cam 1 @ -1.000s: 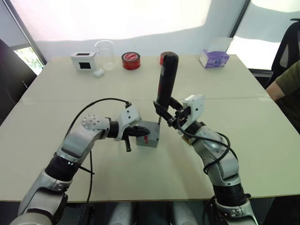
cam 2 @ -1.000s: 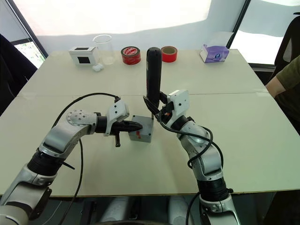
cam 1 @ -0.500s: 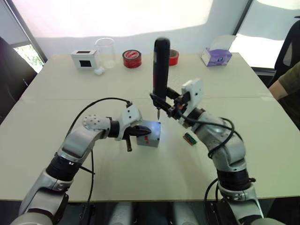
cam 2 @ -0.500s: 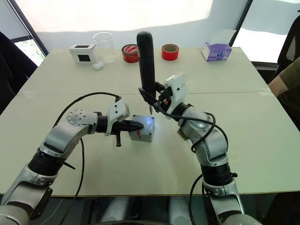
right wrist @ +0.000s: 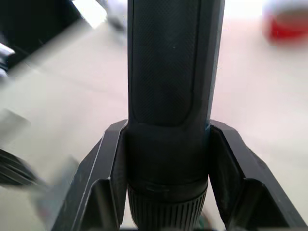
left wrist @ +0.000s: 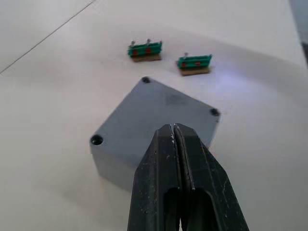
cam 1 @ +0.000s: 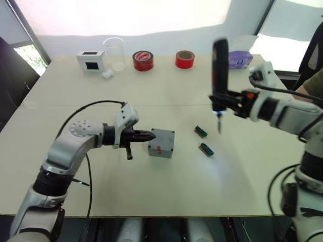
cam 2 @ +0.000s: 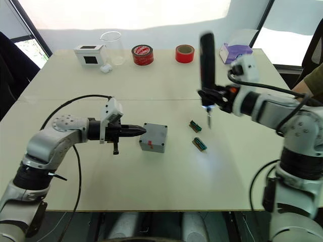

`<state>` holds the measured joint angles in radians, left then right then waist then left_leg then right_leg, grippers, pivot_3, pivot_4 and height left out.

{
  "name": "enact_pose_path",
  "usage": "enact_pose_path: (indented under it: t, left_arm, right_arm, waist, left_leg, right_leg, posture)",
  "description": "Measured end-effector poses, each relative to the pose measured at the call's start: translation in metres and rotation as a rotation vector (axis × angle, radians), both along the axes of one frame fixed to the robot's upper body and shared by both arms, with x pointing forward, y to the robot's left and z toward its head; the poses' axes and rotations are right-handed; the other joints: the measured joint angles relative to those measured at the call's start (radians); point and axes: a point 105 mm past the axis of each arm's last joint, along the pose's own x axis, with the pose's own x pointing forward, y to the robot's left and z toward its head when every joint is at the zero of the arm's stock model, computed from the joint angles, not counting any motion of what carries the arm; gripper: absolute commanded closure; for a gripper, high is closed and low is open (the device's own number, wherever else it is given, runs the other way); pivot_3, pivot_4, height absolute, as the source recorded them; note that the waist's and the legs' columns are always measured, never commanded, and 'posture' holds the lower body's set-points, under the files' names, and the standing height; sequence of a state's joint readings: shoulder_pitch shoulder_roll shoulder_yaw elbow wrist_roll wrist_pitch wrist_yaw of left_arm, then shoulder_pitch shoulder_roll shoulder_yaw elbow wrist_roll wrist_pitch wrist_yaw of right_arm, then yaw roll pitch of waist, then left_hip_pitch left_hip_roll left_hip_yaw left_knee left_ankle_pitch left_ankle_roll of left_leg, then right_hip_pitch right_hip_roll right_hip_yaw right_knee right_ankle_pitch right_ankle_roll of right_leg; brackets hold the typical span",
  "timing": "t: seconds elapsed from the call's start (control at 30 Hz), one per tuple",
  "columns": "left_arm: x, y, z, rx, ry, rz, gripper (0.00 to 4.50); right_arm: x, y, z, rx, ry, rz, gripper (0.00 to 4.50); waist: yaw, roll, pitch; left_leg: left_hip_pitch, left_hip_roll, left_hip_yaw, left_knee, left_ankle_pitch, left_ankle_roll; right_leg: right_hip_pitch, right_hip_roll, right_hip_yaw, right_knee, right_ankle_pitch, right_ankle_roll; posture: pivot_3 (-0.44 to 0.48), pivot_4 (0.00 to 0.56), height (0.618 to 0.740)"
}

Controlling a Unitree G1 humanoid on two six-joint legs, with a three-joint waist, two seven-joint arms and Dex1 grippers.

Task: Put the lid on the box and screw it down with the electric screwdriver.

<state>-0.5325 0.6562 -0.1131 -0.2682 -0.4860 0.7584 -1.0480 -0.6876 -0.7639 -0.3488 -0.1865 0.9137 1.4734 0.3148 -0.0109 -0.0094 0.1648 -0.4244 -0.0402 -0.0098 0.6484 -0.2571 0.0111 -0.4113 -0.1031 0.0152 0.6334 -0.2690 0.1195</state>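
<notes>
Slippage worries me most: my right gripper (cam 1: 222,99) clamps the electric screwdriver (cam 1: 219,70) upright, well off to the right of the box (cam 1: 161,142), so a crooked approach could miss a corner screw. My left gripper (cam 1: 146,136), jaws pressed together, hovers just short of the box and might shove it. Two green pieces (cam 1: 203,140) lie between bit and box; tape rolls (cam 1: 164,59) stand well away.

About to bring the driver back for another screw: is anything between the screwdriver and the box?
Nothing blocks it. The electric screwdriver hangs above the table; two small green pieces lie between it and the box, flat on the table, below a raised path.
</notes>
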Motion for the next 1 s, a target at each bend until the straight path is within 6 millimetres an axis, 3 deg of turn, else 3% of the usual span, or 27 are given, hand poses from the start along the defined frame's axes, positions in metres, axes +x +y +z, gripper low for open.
enact_pose_path:
  t: [0.13,0.2,0.3,0.57,0.83,0.9,1.0]
  left_arm:
    - [-0.013,-0.014,0.020,0.006,-0.057,-0.112,4.50]
    - [-0.019,-0.017,0.020,0.024,-0.065,-0.152,4.50]
    - [-0.023,-0.018,0.017,0.043,-0.054,-0.175,4.50]
    - [-0.024,-0.024,-0.003,0.042,-0.023,-0.149,4.50]
    - [-0.028,-0.025,-0.004,0.048,-0.036,-0.141,4.50]
    - [-0.029,-0.024,-0.004,0.051,-0.036,-0.134,4.50]
    - [-0.027,-0.021,-0.005,0.059,-0.034,-0.118,4.50]
  right_arm:
    - [-0.017,-0.030,-0.034,-0.004,0.244,-0.060,2.78]
    - [-0.029,-0.046,-0.055,-0.037,0.360,-0.089,2.78]
    - [-0.039,-0.051,-0.076,-0.050,0.473,-0.088,2.78]
    - [-0.043,-0.073,-0.101,-0.134,0.632,-0.175,2.78]
    - [-0.034,-0.078,-0.100,-0.160,0.657,-0.196,2.78]
    - [-0.034,-0.078,-0.100,-0.166,0.659,-0.194,1.75]
    - [-0.034,-0.075,-0.099,-0.161,0.651,-0.168,0.74]
  waist:
    - [-0.001,0.000,0.000]
    - [-0.001,0.001,0.001]
    - [-0.007,0.001,0.001]
    - [0.001,0.002,0.002]
    - [0.000,0.002,0.002]
    - [0.001,0.002,0.002]
    - [0.001,0.001,0.001]
  left_leg:
    - [-0.001,0.000,0.000,0.000,0.000,0.000]
    - [-0.001,0.000,0.001,0.000,0.000,0.001]
    - [-0.001,0.000,0.003,0.002,0.000,0.001]
    - [-0.002,0.001,0.003,0.004,-0.001,0.002]
    - [-0.001,0.001,0.003,0.005,-0.001,0.002]
    - [-0.001,0.001,0.003,0.006,-0.001,0.002]
    - [-0.001,0.001,0.002,0.006,-0.001,0.002]
  right_leg:
    - [-0.001,0.001,0.000,-0.001,0.000,0.000]
    - [0.000,0.001,0.000,-0.001,0.000,0.000]
    - [0.000,0.004,0.001,-0.001,0.001,0.002]
    - [0.000,0.005,0.001,-0.001,0.002,0.003]
    - [0.002,0.005,0.001,-0.001,0.002,0.004]
    - [0.002,0.005,0.000,-0.002,0.002,0.004]
    - [0.003,0.006,0.000,-0.002,0.002,0.004]
  posture:
    - [0.000,0.150,0.740]
    - [0.000,0.150,0.740]
    - [0.000,0.150,0.740]
    - [0.000,0.150,0.740]
    - [0.000,0.150,0.740]
    - [0.000,0.150,0.740]
    - [0.000,0.150,0.740]
